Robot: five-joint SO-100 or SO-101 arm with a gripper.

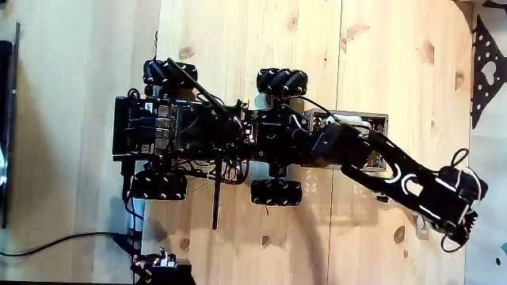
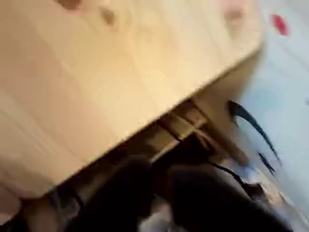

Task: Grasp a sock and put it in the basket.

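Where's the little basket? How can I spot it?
Find the black robot car with four wheels on the wooden boards. At its right end in the fixed view, just past the right pair of wheels, sits the basket, partly covered by the black arm. It is the only straight-edged, pale-rimmed rectangle there; the wheels are round and black.

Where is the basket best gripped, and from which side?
Probably the pale rim of the basket along its upper edge in the fixed view, coming from above: that edge lies bare, while the arm crosses its lower part. The basket looks shallow, so the rim offers the hold.
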